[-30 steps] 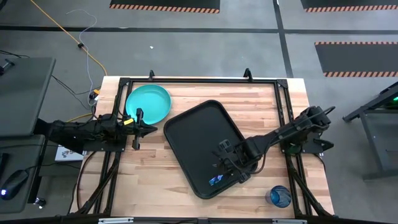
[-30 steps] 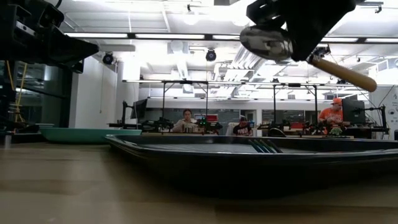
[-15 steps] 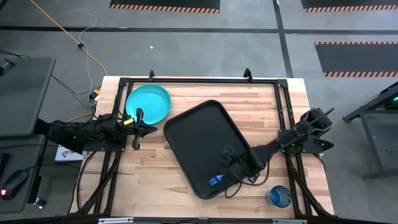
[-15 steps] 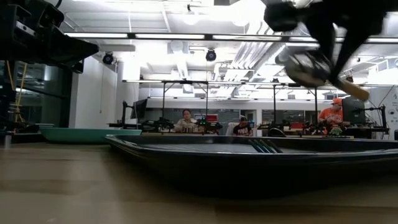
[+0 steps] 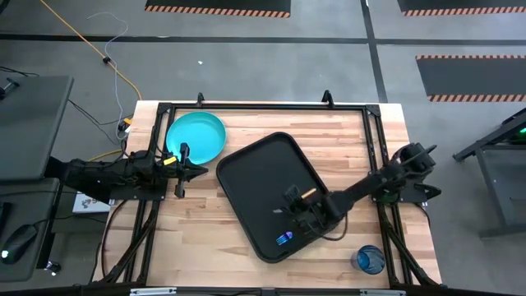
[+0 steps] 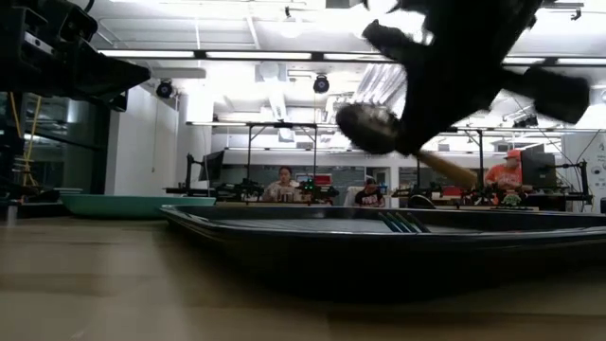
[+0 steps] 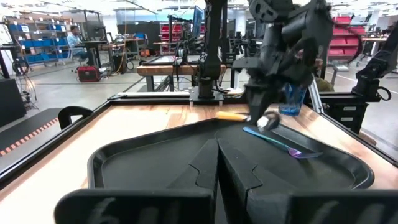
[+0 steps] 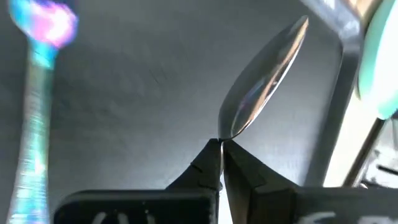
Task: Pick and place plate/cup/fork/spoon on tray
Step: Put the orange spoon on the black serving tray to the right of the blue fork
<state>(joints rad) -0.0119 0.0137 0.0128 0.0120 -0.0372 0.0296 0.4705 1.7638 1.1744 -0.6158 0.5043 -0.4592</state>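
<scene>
My right gripper (image 5: pixel 297 210) is over the black tray (image 5: pixel 255 168), shut on the orange-handled spoon (image 5: pixel 307 194). The spoon's silver bowl shows in the right wrist view (image 8: pixel 261 93) and the low view (image 6: pixel 365 128). The blue fork (image 5: pixel 283 240) lies flat on the tray's near part and also shows in the left wrist view (image 7: pixel 280 142). The turquoise plate (image 5: pixel 196 137) lies on the table at the far left. The blue cup (image 5: pixel 369 260) stands on the table at the near right. My left gripper (image 5: pixel 201 171) waits shut beside the plate. My right gripper pinches the spoon between its two fingertips at the neck (image 8: pixel 222 140), where the bowl meets the handle. The bowl sticks out beyond the fingertips, and the orange handle (image 7: pixel 230 116) points off to the side. The spoon is held clear above the tray floor.
The tray lies slanted across the table's middle, its raised rim (image 6: pixel 284 223) close before the low camera. Bare wood lies between the tray and the cup, and along the near left. People sit at desks in the room beyond the table.
My right gripper has turned about over the tray with the spoon, shifted a little toward the table's left, and come down toward the tray. The spoon's bowl is lower now and the orange handle points toward the far right. The fork has stayed where it was.
</scene>
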